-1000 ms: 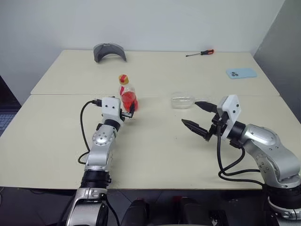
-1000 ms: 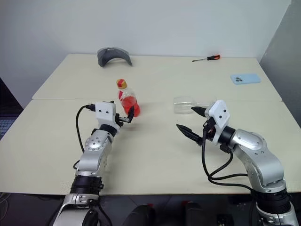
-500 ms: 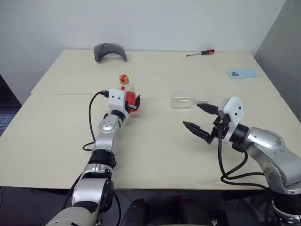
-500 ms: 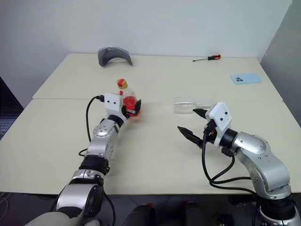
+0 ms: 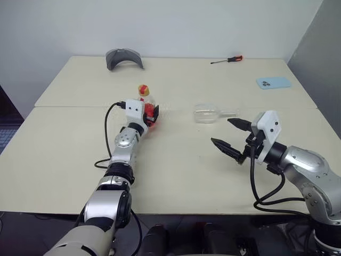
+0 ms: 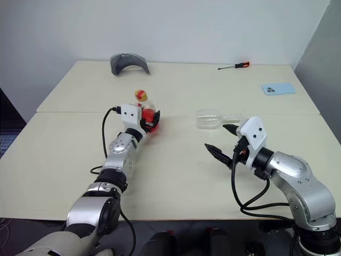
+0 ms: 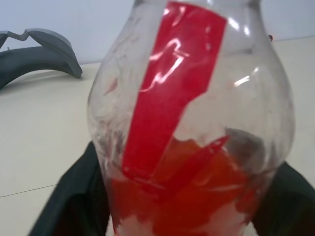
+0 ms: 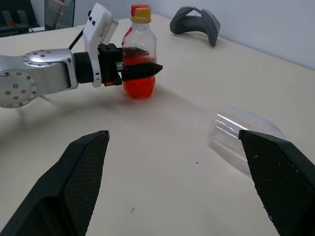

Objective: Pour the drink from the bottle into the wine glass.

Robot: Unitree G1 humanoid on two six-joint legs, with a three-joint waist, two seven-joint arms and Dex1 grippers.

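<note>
Moved: left gripper has reached forward and closed around the bottle
Bottle: upright, capped, left-centre worktop
Wine glass: lying sideways, centre
Right gripper: fingers apart, empty

The bottle is clear, glossy plastic with a shiny red label; the drink inside is translucent red-orange; the wine glass is clear, smooth glass; the desk has a matt, pale cream top; the right gripper's fingers look matt black with a finely textured face.
</note>
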